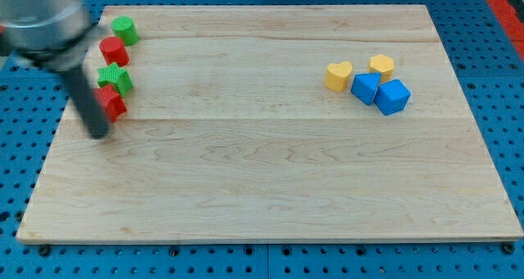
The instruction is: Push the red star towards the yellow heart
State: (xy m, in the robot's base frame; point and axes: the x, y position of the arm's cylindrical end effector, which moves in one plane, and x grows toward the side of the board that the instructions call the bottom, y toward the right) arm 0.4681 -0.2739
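The red star (112,103) lies near the board's left edge, at the lower end of a column of blocks. My tip (98,134) rests on the board just below and left of the red star, the rod's shaft partly covering the star's left side. The yellow heart (338,75) sits far across the board at the view's upper right. The rod and arm look motion-blurred.
Above the red star are a green star (115,78), a red cylinder (114,50) and a green cylinder (124,29). By the yellow heart lie a yellow hexagon-like block (381,65), a blue triangle-like block (365,87) and a blue cube (392,96). The wooden board (262,189) sits on a blue pegboard.
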